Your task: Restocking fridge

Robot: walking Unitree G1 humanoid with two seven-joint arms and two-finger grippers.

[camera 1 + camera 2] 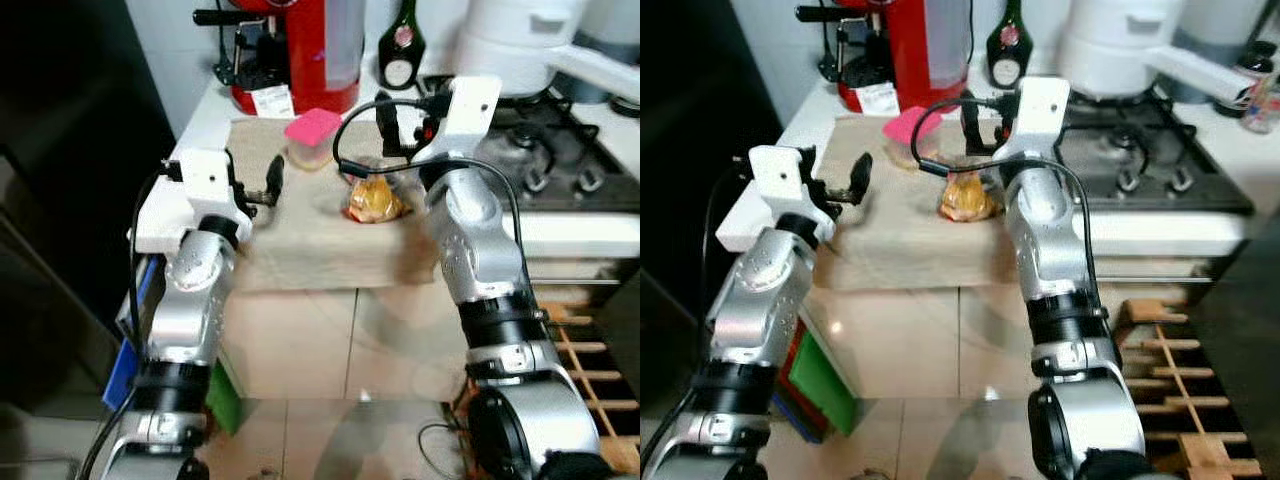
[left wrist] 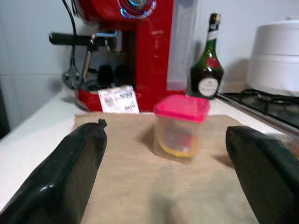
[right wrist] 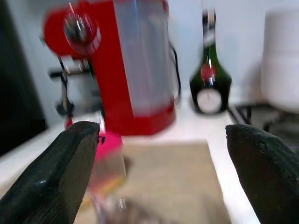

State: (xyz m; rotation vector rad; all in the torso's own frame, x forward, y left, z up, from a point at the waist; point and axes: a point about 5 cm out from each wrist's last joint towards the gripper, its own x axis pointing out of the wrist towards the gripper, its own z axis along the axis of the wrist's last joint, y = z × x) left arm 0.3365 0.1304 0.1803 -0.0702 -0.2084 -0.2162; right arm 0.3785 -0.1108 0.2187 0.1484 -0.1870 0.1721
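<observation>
A clear tub with a pink lid (image 1: 312,137) stands on a brown paper sheet (image 1: 300,245) spread over the white counter. To its right on the sheet lies a clear bag of orange food (image 1: 375,200). My left gripper (image 1: 835,178) is open and hovers over the sheet's left part; the left wrist view shows the tub (image 2: 180,126) ahead, between the spread fingers. My right gripper (image 1: 987,118) is open above the bag, just right of the tub. The right wrist view is blurred, with the pink tub (image 3: 107,158) low beside one finger.
A red coffee machine (image 1: 295,50), a dark green bottle (image 1: 400,45) and a white appliance (image 1: 520,40) stand at the counter's back. A gas hob (image 1: 560,150) lies to the right. A dark fridge (image 1: 70,150) is at left; a wooden rack (image 1: 590,360) lies on the floor.
</observation>
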